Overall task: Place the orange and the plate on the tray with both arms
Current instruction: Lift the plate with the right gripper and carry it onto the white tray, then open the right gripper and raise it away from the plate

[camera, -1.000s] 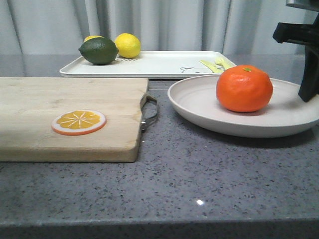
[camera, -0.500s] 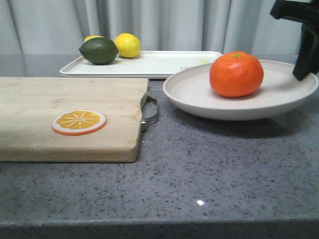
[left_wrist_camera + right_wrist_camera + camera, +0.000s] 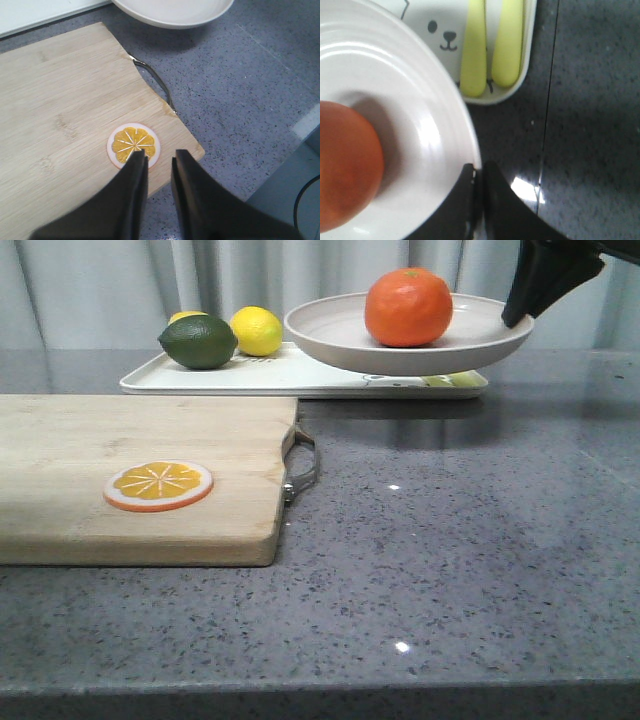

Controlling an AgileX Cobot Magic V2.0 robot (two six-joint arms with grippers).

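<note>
The off-white plate [image 3: 340,340] hangs in the air over the right part of the white tray [image 3: 270,375], with the orange [image 3: 408,307] lying on it. My right gripper [image 3: 515,318] is shut on the plate's right rim. In the right wrist view its jaws [image 3: 479,167] pinch the rim of the plate [image 3: 420,100], the orange [image 3: 345,165] lies on the plate, and the tray's bear drawing [image 3: 442,35] shows beyond. My left gripper [image 3: 159,154] is narrowly open and empty above the cutting board's corner, out of the front view. The plate's edge [image 3: 175,12] shows there.
A wooden cutting board [image 3: 100,440] with an orange slice disc [image 3: 158,485] fills the left; its metal handle [image 3: 300,465] points right. A dark green lime [image 3: 198,342] and yellow lemon [image 3: 256,330] sit on the tray's left end. Yellow utensils [image 3: 490,45] lie on its right end.
My right gripper has lifted the plate with the orange off the table and carried it up, left and back, from in front of the tray to over its right part.
</note>
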